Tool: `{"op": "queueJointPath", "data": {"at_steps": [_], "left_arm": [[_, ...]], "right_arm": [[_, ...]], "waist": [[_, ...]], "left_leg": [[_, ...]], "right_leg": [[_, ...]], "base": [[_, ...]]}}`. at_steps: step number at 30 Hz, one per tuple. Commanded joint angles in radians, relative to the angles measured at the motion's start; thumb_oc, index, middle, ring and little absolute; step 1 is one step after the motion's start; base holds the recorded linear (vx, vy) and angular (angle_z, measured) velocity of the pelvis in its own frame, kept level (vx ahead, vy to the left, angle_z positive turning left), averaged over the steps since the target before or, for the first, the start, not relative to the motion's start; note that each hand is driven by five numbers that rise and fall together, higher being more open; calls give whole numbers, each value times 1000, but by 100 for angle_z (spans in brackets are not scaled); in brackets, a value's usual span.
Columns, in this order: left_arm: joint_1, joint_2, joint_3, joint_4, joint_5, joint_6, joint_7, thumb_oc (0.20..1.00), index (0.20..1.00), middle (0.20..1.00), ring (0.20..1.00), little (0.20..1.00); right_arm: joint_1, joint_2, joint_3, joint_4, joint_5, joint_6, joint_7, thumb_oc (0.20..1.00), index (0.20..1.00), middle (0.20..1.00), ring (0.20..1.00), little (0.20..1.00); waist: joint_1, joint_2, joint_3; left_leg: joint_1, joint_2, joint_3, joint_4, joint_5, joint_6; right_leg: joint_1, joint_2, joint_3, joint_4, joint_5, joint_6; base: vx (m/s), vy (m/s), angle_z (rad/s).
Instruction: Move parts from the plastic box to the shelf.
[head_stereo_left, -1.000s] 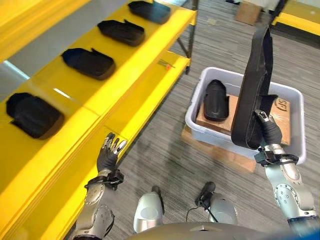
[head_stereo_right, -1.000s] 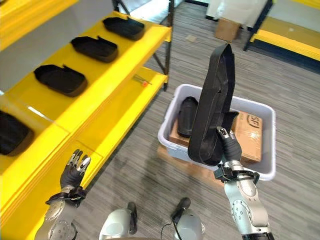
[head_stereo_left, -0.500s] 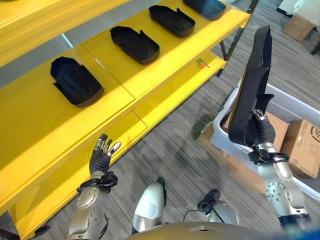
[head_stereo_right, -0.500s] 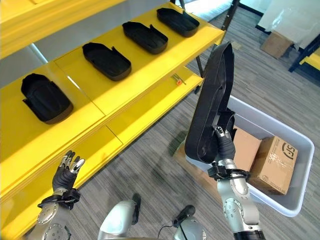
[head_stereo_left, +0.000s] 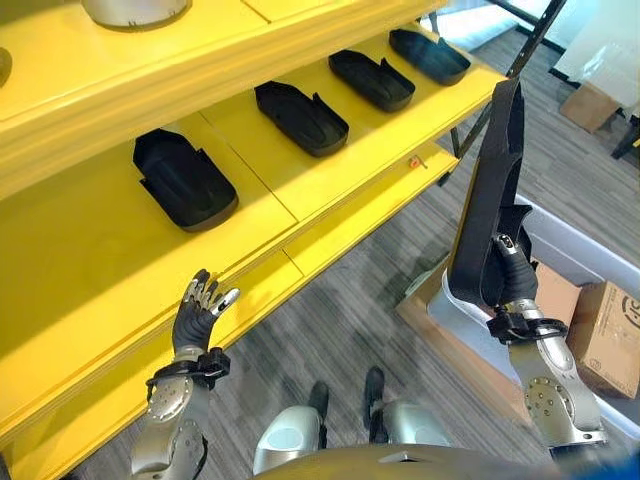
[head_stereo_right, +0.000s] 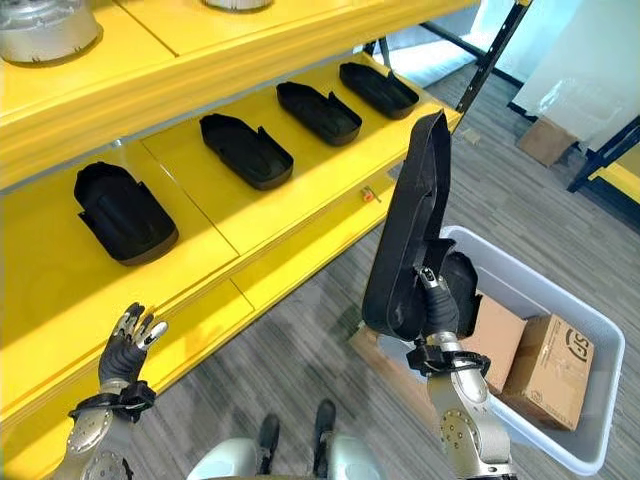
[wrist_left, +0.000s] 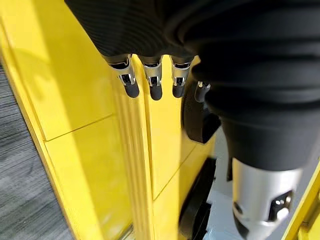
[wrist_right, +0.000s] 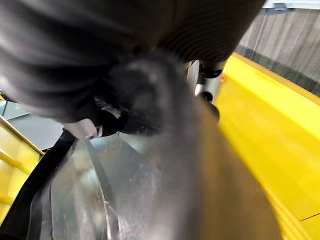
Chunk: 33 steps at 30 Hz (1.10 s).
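The right hand (head_stereo_right: 437, 310) has its fingers closed round a long black moulded plastic part (head_stereo_right: 405, 240), held upright between the grey plastic box (head_stereo_right: 590, 352) and the yellow metal shelf (head_stereo_right: 290, 190). The left hand (head_stereo_left: 196, 315) hovers with relaxed fingers. The carry is under way; next, laying the part in a free spot beside the four parts already shelved.

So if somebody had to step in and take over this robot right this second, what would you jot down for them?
Right hand: shut on a long black part, held upright above the floor between shelf and box.
Left hand: open, holding nothing, raised near the front edge of the yellow shelf.
Done: four black parts lie in a row on the shelf.
Left: set the held part on the shelf. The plastic box still holds another black part beside cardboard boxes.
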Motion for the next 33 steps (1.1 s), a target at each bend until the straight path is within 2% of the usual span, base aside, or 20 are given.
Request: {"op": "queueJointPath", "data": {"at_steps": [1,5,7,9,11,12,13,15,16,18,21,22,24,25,27,28,33], "left_arm": [[46,25,45,-82,22,-47,-6,1000,1000,1000,1000,1000],[57,25,37,-81,17,-42,-13,1000,1000,1000,1000,1000],[39,22,25,-72,17,-39,-4,1000,1000,1000,1000,1000],[19,24,25,-69,16,-40,4,1000,1000,1000,1000,1000],[21,24,30,-67,18,-42,5,1000,1000,1000,1000,1000],[26,21,32,-71,18,-43,4,1000,1000,1000,1000,1000],[25,19,35,-74,13,-42,9,1000,1000,1000,1000,1000],[20,18,35,-76,2,-40,16,1000,1000,1000,1000,1000],[17,21,33,-75,-1,-40,15,1000,1000,1000,1000,1000],[4,30,24,-79,-8,-43,19,1000,1000,1000,1000,1000],[-18,41,9,-66,-4,-42,20,1000,1000,1000,1000,1000],[-26,42,2,-60,-7,-41,13,1000,1000,1000,1000,1000],[-16,46,1,-66,-1,-42,-4,1000,1000,1000,1000,1000],[-16,46,1,-67,-1,-42,-4,1000,1000,1000,1000,1000],[-6,50,13,-71,-6,-45,-13,1000,1000,1000,1000,1000],[-12,67,14,-70,-5,-48,-13,1000,1000,1000,1000,1000],[-33,105,18,-58,12,-55,-10,1000,1000,1000,1000,1000]], "right_arm": [[-57,-5,-40,-39,18,-71,17,200,200,200,200,200],[-42,-13,-49,-38,27,-67,18,200,200,200,200,200],[-33,-23,-73,-40,25,-76,6,200,200,200,200,200],[-33,-27,-95,-40,26,-90,-5,200,200,200,200,200],[-30,-31,-105,-35,25,-92,-9,200,200,200,200,200],[-20,-31,-109,-36,30,-90,-8,200,200,200,200,200],[-13,-31,-111,-34,33,-89,-9,200,200,200,200,200],[-7,-36,-122,-30,41,-91,-19,200,200,200,200,200],[-8,-41,-125,-26,45,-94,-23,200,200,200,200,200],[-20,-55,-130,-23,47,-102,-38,200,200,200,200,200],[-11,-52,-147,-24,50,-116,-55,200,200,200,200,200],[-3,-46,-155,-30,46,-116,-59,200,200,200,200,200],[0,-24,-150,-33,50,-115,-54,200,200,200,200,200],[1,-24,-150,-33,50,-115,-54,200,200,200,200,200],[9,-9,-152,-38,50,-109,-50,200,200,200,200,200],[17,5,-155,-44,52,-108,-49,200,200,200,200,200],[39,26,-152,-62,33,-93,-28,200,200,200,200,200]], "waist": [[9,20,-60],[8,19,-57],[6,19,-29],[-9,9,-13],[-17,7,-10],[-24,9,-18],[-34,16,-19],[-56,36,-30],[-61,47,-31],[-68,60,-25],[-71,72,-19],[-74,81,-14],[-66,102,-20],[-66,102,-20],[-57,108,-17],[-44,102,-12],[-34,72,2]], "left_leg": [[24,41,41,-115,61,-29],[5,33,27,-67,46,-35],[-44,21,15,34,21,-51],[-56,70,66,93,-21,-56],[-32,163,77,101,-27,-69],[-22,198,68,85,-2,-77],[-4,261,69,71,35,-89],[11,389,86,4,153,-118],[15,427,88,-35,205,-133],[7,502,113,-120,321,-170],[-15,563,179,-168,410,-232],[-13,568,225,-174,405,-237],[-3,577,221,-177,385,-267],[-3,577,220,-177,385,-267],[-3,540,214,-177,304,-254],[-25,506,200,-145,265,-248],[-120,415,137,28,141,-234]], "right_leg": [[31,12,-37,51,-107,86],[46,5,-50,47,-119,77],[33,-18,-79,75,-129,66],[13,-58,-113,105,-132,65],[1,-84,-123,129,-153,62],[-8,-94,-131,140,-159,61],[-18,-106,-139,170,-173,62],[-59,-141,-159,220,-184,71],[-75,-155,-166,248,-193,74],[-127,-221,-174,354,-222,94],[-127,-294,-179,443,-262,121],[-136,-317,-197,481,-261,121],[-140,-330,-197,494,-249,136],[-140,-330,-197,494,-249,136],[-119,-360,-205,474,-221,160],[-82,-381,-211,436,-195,174],[45,-435,-250,287,-96,214]], "base": [[23,-45,0],[-35,-31,7],[-142,9,39],[-162,78,53],[-84,106,56],[-35,125,93],[-43,174,78],[-62,262,48],[-70,305,61],[-36,353,64],[31,338,76],[-9,304,60],[19,268,49],[27,243,36],[48,290,34],[86,331,35],[76,217,44]]}}
